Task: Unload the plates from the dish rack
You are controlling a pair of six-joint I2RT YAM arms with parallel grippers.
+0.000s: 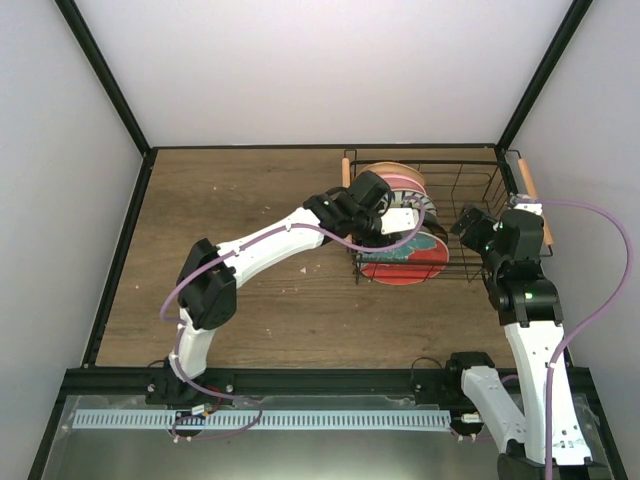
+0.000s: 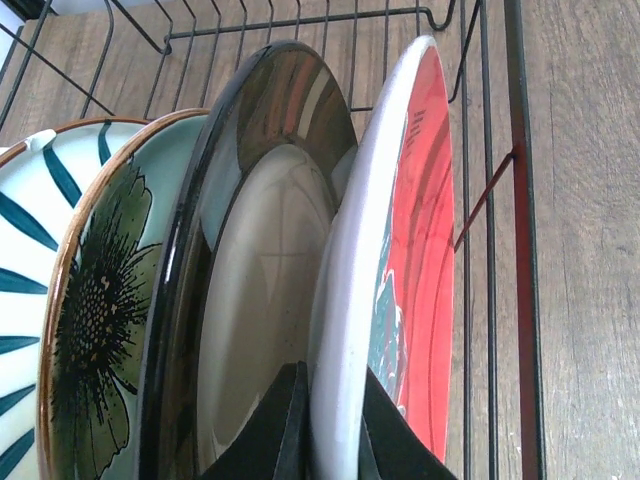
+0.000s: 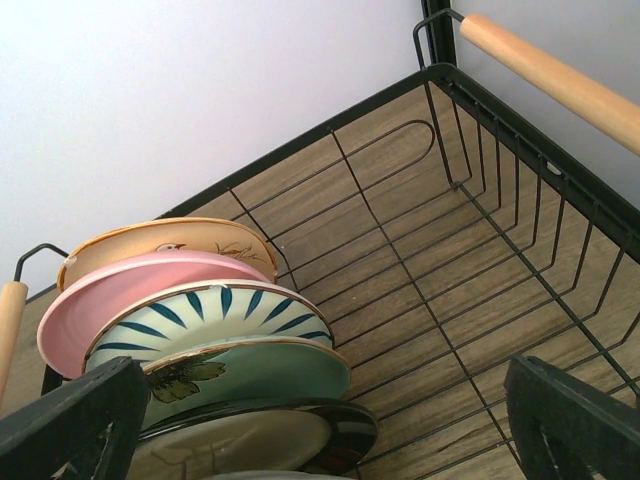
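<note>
1. Far right corner of the counter: the dish rack point(image 1: 480, 182) holds the plates point(image 3: 190, 300) on edge, the red plate point(image 2: 420, 250) closest to the near edge.
2. The left gripper point(image 2: 333, 400) clenches the red plate's rim, one finger on each face.
3. The right gripper point(image 3: 320, 415) hangs released over the rack's bare wires.
4. A straight upward lift looks wisest, since the dark-rimmed plate point(image 2: 260, 260) stands just beside it.

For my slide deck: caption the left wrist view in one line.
Left gripper straddles the rim of the red plate, standing on edge beside a dark glossy plate in the dish rack.
</note>
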